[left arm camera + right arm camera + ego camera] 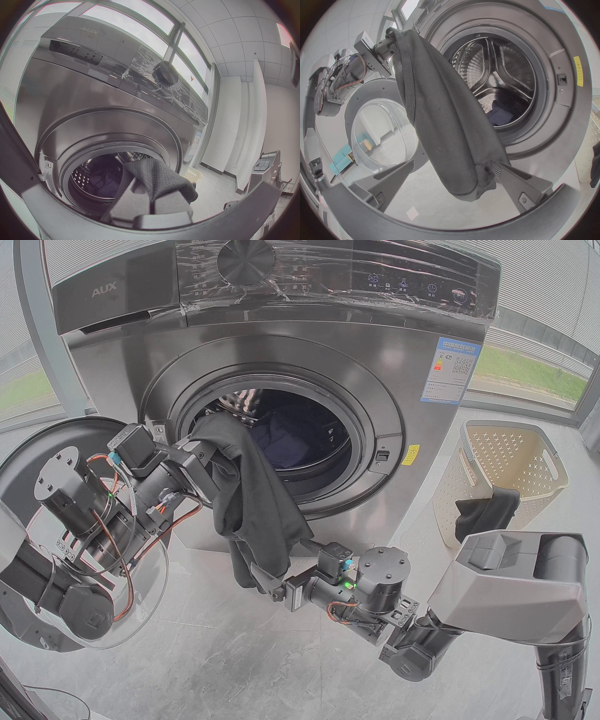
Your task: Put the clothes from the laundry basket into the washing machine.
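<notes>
At the washing machine's (400,365) round opening, you have the following to account for.

1. Black garment (256,490): it hangs by its top end at the upper left edge of the opening, in front of the drum and not inside it. You see it drop in one long fold past the lower rim of the opening toward the floor (219,665).

2. Left end effector (200,455): it sits level with the upper left of the opening, clamped on the top end of the black garment. In the left wrist view the cloth drapes over its closed fingers (131,203).

3. Right end effector (262,577): it is low in front of the machine, below the opening, at the garment's bottom end. Its fingers (515,181) stand apart. The bunched lower end of the garment hangs between them and touches one fingertip, and they are not closed on it.

4. Drum (500,68): you can see dark blue clothes (287,440) lying at its bottom.

5. Door (37,446): it is swung wide open on the robot's left, with its round glass facing outward.

6. Laundry basket (531,465): pale and perforated, it stands on the floor to the right of the machine. A second black garment (484,512) is draped over its near rim, partly hanging outside.
</notes>
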